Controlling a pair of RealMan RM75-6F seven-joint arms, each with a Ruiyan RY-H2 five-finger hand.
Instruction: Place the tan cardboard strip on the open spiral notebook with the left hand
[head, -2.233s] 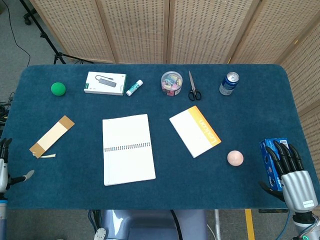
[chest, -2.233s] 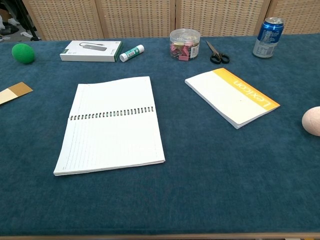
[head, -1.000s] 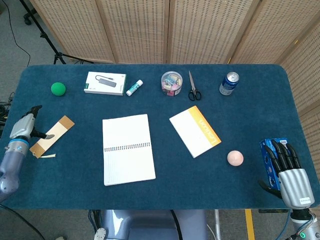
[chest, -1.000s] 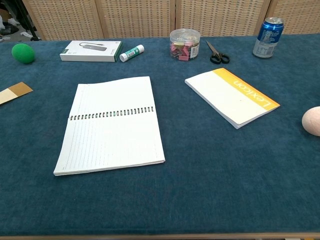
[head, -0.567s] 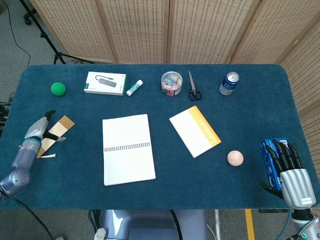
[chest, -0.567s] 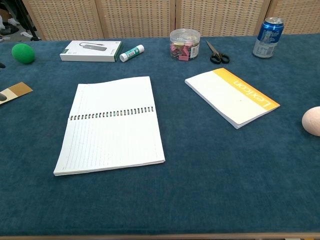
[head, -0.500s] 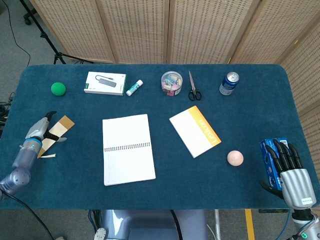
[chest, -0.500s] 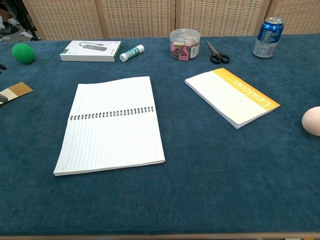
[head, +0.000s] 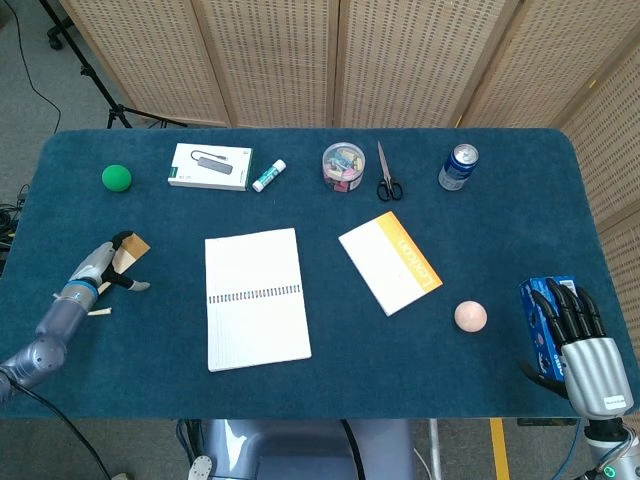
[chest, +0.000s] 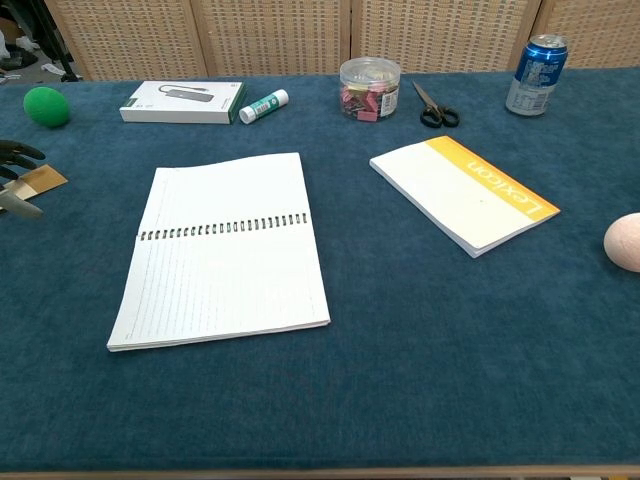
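Nearest me, my right hand (head: 582, 345) hovers over the tabletop's (head: 330, 395) front right corner, fingers well above a blue packet (head: 540, 305); it does not grip the packet. It has not moved over the last two seconds.

The change is on the left. My left hand (head: 100, 266) was raised at the table edge two seconds ago; it has since swung in and now sits on top of the tan cardboard strip (head: 131, 247), covering most of it. The strip's darker far end pokes out past the fingers (chest: 22, 152). The fingers look spread over the cardboard, and I cannot tell whether they have closed on it yet.

The strip remains on the cloth, well left of the open spiral notebook (head: 256, 297), so I judge the pickup as just starting, with the carry across ahead.
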